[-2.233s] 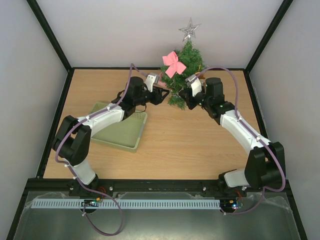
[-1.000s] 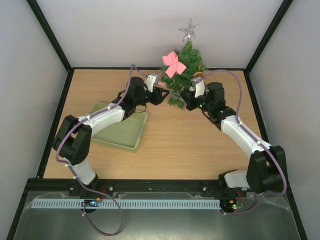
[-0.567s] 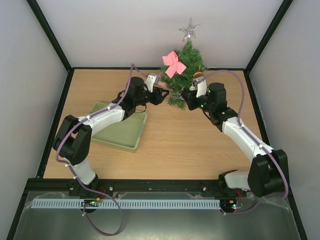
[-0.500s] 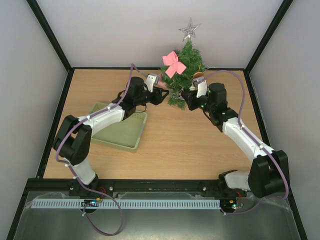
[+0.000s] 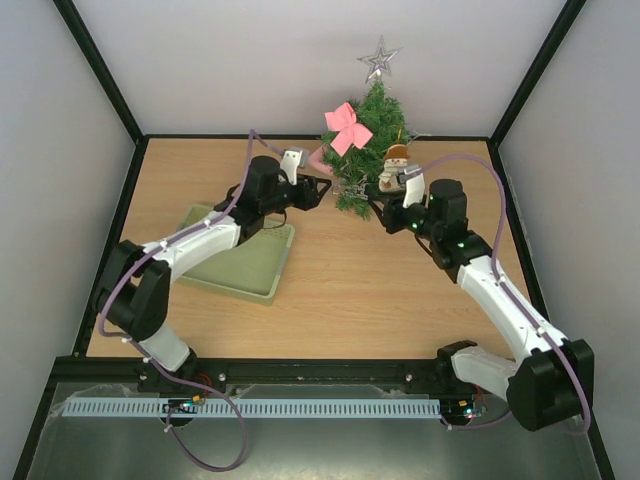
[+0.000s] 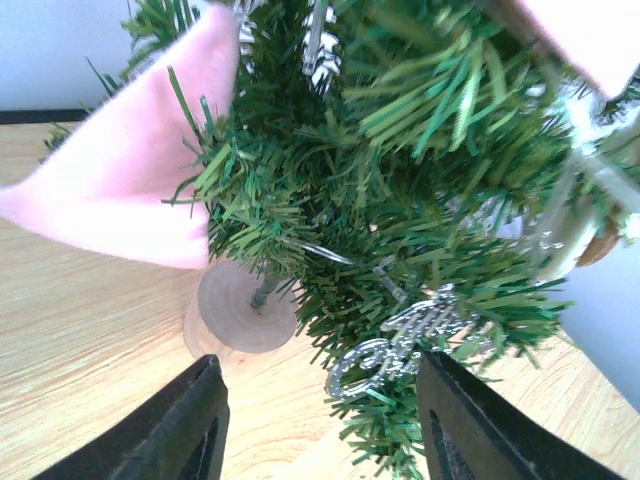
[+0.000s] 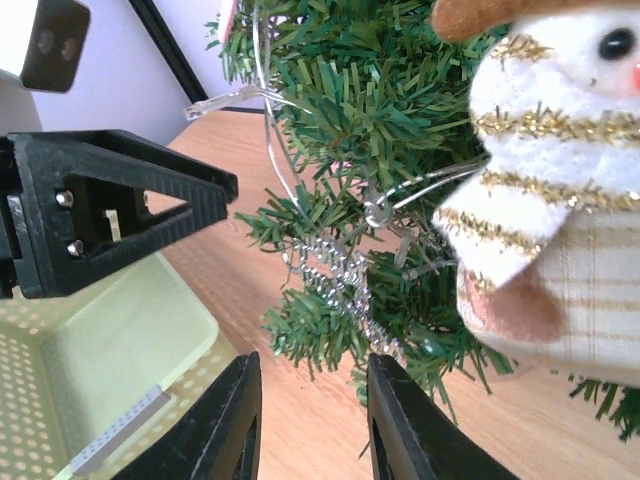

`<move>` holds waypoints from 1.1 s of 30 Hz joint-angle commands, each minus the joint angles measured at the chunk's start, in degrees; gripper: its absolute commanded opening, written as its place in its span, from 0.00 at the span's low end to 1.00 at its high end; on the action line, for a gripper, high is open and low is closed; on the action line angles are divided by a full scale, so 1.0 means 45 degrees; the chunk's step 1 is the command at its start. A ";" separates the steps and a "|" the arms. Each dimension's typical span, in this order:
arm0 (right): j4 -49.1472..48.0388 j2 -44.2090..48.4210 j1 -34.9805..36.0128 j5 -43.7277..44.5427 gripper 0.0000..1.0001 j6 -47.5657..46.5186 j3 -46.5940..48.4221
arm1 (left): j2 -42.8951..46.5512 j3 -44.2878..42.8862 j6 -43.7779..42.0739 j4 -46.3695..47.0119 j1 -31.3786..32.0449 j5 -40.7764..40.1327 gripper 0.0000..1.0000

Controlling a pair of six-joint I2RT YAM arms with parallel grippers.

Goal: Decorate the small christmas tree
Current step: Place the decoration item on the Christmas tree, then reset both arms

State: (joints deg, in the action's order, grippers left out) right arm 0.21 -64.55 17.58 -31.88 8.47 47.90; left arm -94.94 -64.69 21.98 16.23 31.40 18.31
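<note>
The small christmas tree [image 5: 372,140] stands at the back of the table with a silver star [image 5: 380,58] on top, a pink bow [image 5: 347,127] and a snowman ornament [image 5: 396,165] hanging on its right side. My left gripper [image 5: 320,190] is open and empty just left of the tree; its wrist view shows its jaws [image 6: 320,425] below the wooden base [image 6: 245,310] and a silver glitter ornament [image 6: 400,345]. My right gripper [image 5: 378,203] is open and empty just right of the lower branches; its jaws [image 7: 305,425] sit under the snowman [image 7: 560,200] and the silver ornament [image 7: 345,280].
A pale green basket [image 5: 262,283] lies at the left, under the left arm, and shows in the right wrist view [image 7: 90,370]. The left gripper's black finger [image 7: 100,215] shows beyond the branches. Black frame posts edge the table.
My right gripper has let go of the snowman, which now hangs on the tree, and is still close beside it. My left arm has shifted slightly left.
</note>
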 commanded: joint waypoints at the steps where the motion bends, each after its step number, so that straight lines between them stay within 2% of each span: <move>1: 0.1459 0.1215 -0.0021 0.0151 0.29 0.0552 -0.0080 | 0.1379 0.0383 0.0467 -0.0317 -0.0116 -0.0678 0.58; 5: 0.2217 0.2778 -0.0010 0.0781 0.38 0.1527 0.0028 | 0.2560 0.0380 0.0390 -0.1497 -0.0114 -0.1313 0.69; 6: 0.2483 0.3122 -0.0010 0.0940 0.44 0.1635 0.0116 | 0.2913 0.0335 0.0290 -0.1883 -0.0116 -0.1438 0.88; 7: 0.2726 0.3460 -0.0005 0.1216 0.55 0.1768 0.0203 | 0.3314 0.0308 0.0138 -0.2243 -0.0106 -0.1613 0.99; 8: 0.2986 0.3795 -0.0019 0.1578 0.83 0.1936 0.0270 | 0.3715 0.0292 -0.0046 -0.2633 -0.0117 -0.1727 0.99; 9: 0.3221 0.4116 -0.0018 0.1899 0.99 0.2072 0.0342 | 0.4129 0.0275 -0.0119 -0.2999 -0.0104 -0.1888 0.99; 13: 0.4273 0.5268 -0.0021 0.4244 0.98 0.3375 0.0885 | 0.5885 0.0171 -0.0481 -0.4727 -0.0105 -0.2317 0.99; 17: 0.4411 0.6576 -0.0018 0.6106 0.98 0.5069 0.0881 | 0.7738 0.0179 -0.0602 -0.6091 -0.0099 -0.2453 0.99; 20: 0.4677 0.6765 -0.0021 0.5511 0.98 0.4485 0.1152 | 0.8845 0.0402 -0.0519 -0.6872 -0.0090 -0.2540 0.99; 22: 0.5043 0.6767 -0.0021 0.5758 0.98 0.4891 0.1209 | 0.9481 0.0692 -0.0269 -0.7132 -0.0090 -0.2410 0.99; 26: 0.5847 0.6816 -0.0020 0.6653 0.98 0.5973 0.1051 | 1.0480 0.1575 0.0628 -0.6373 -0.0087 -0.0983 0.99; 33: 0.6392 0.7233 -0.0020 0.6465 0.98 0.6131 0.0276 | 1.0756 0.2129 0.1267 -0.6566 -0.0085 -0.1001 0.99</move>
State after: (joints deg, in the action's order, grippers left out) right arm 25.82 -33.50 17.58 -3.53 34.44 50.92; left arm -46.81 -56.55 25.80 -11.97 31.20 12.84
